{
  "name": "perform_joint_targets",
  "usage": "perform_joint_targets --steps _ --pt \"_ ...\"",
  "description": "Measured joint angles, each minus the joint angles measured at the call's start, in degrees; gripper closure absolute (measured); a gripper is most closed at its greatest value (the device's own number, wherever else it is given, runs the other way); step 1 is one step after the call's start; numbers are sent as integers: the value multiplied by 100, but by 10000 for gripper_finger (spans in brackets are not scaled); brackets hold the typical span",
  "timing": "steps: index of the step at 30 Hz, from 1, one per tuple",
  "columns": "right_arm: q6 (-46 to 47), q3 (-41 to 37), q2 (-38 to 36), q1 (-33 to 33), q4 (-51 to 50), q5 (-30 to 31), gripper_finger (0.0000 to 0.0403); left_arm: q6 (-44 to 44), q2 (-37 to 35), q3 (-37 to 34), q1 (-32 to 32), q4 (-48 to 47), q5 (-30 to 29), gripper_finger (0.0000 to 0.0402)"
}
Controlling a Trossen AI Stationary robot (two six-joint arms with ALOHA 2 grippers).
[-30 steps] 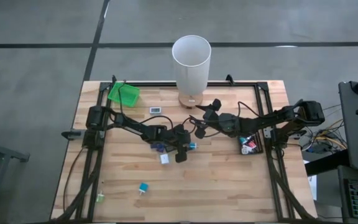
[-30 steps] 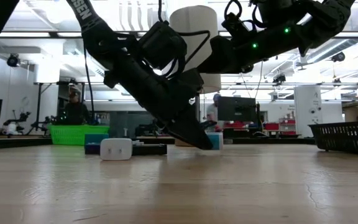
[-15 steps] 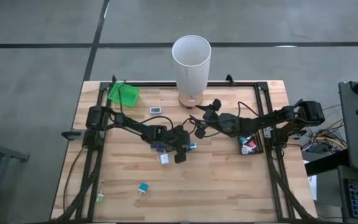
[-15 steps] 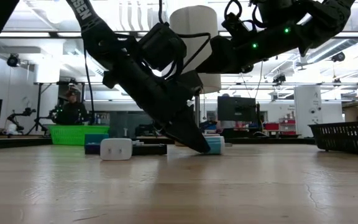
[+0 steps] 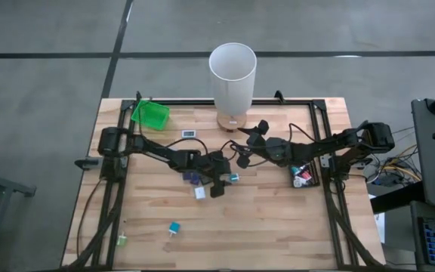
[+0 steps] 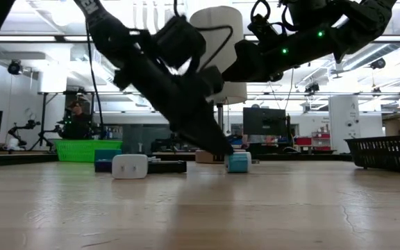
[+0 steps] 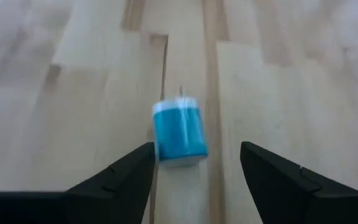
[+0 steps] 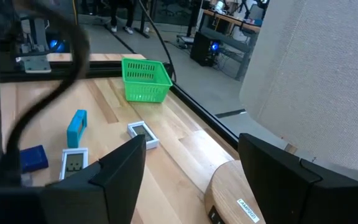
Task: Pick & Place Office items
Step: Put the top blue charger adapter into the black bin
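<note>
Up close, the left wrist view is blurred, yet it shows the left gripper (image 7: 194, 165) with its fingers spread and the teal piece (image 7: 179, 132) lying on the wood between and just beyond the tips, touched by neither. From above, that teal piece (image 5: 234, 178) sits near the table's centre, at about three o'clock from the left gripper (image 5: 219, 181), whose body hides part of a dark blue piece (image 5: 189, 178). A white block (image 5: 200, 193) lies just at seven o'clock of the gripper. Another teal piece (image 5: 174, 228) rests well apart toward half past seven, with bare wood around it.

The right gripper (image 8: 191, 171) hangs beside the tall white cylinder (image 5: 232, 74), fingers parted and holding nothing. The green tray (image 5: 149, 113) sits at the table's eleven o'clock corner. The black tray (image 5: 302, 177) at the three o'clock edge is largely covered by the right arm.
</note>
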Motion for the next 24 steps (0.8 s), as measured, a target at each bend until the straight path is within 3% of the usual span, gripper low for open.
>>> perform_joint_targets --steps 10,24 --pt "2 0 0 0 0 1 147 461 -1226 -571 193 39 49 158" --pt "0 0 0 0 0 1 156 1054 -3864 -2568 553 719 403 158"
